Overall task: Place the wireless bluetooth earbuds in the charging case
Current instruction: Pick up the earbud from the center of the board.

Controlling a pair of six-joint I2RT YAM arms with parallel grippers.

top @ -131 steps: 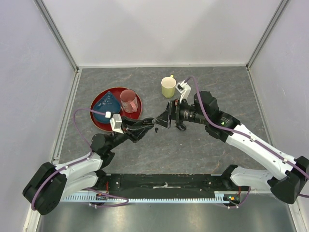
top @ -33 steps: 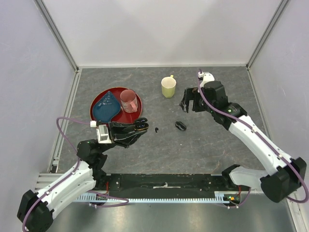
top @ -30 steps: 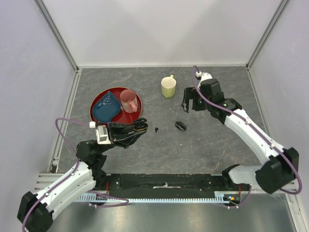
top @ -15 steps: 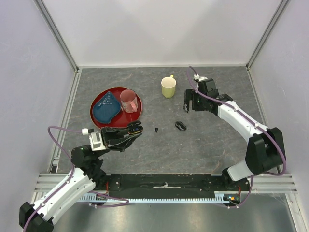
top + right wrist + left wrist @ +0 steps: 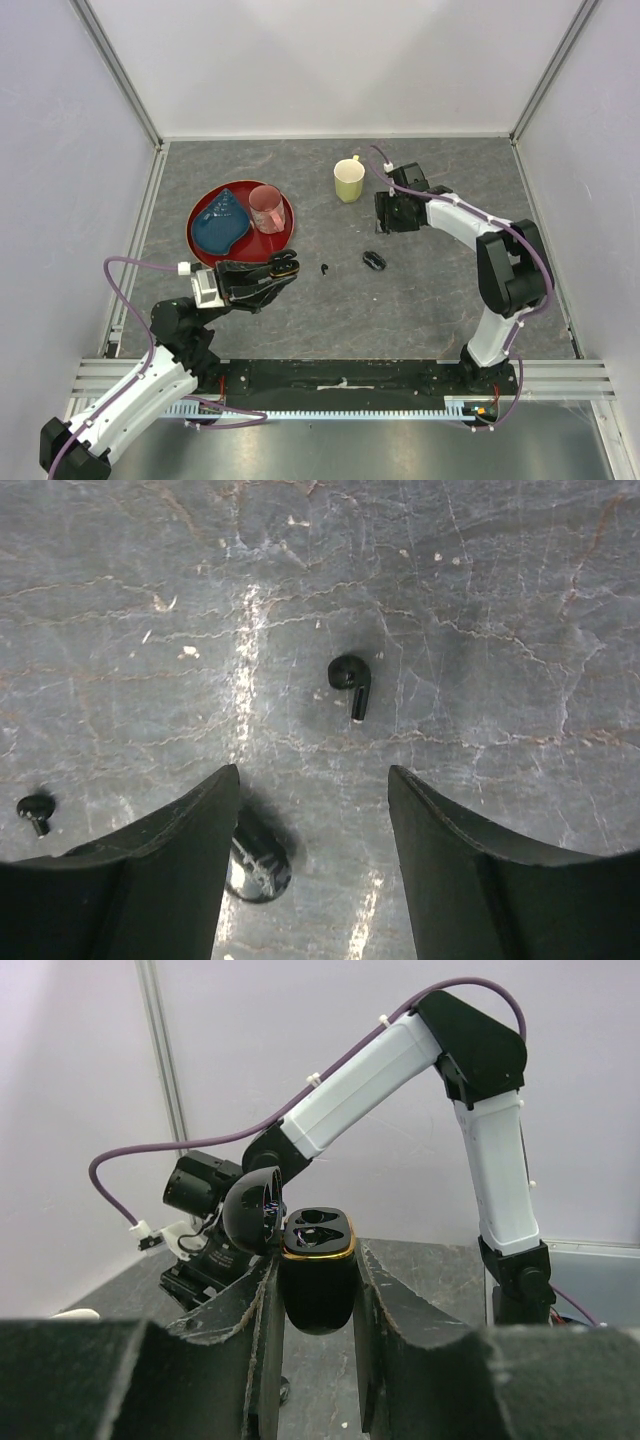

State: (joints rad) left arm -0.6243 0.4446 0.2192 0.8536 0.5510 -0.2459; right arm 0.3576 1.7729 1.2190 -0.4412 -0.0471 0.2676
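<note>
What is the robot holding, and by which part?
The left tool grips the open charging case by its body's sides; the right tool holds nothing.

Left gripper [image 5: 281, 268]: raised, near level, fingers clamped on charging case [image 5: 318, 1285]. Right gripper [image 5: 312, 780]: pointing down, fingers parted, arm sharply folded.

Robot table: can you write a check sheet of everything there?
Surface: grey stone-look table, nothing spilled seen.
Job's things: charging case open, sockets' filling unclear; earbud and second earbud lie on the table.
Clutter: yellow mug; red plate holding blue dish and pink cup; black oval thing.
Grippers: left gripper, jaws shut on the case; right gripper, jaws open, empty.
Cables: left purple cable and right purple cable loop loose; no snag seen.
Surroundings: pale walls, metal frame.
</note>
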